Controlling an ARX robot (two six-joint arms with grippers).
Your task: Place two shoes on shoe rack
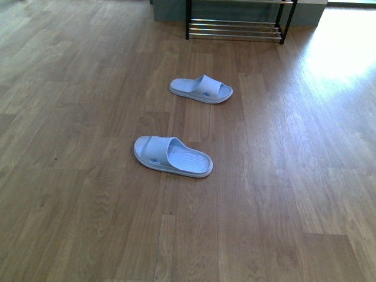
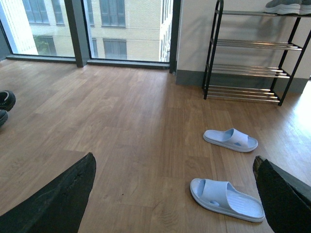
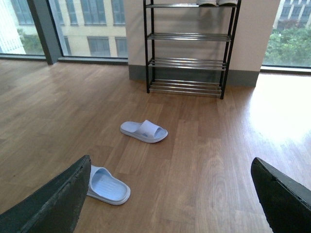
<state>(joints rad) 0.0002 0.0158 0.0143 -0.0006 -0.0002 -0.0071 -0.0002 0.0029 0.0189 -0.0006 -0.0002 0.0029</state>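
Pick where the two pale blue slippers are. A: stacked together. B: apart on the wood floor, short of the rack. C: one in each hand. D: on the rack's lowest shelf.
B: the near slipper and the far slipper both lie on the floor, with bare boards before the rack.

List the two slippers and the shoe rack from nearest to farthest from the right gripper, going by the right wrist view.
From the right gripper:
1. Near slipper, just ahead and partly hidden by the gripper.
2. Far slipper, in the middle distance.
3. Shoe rack, farthest back.
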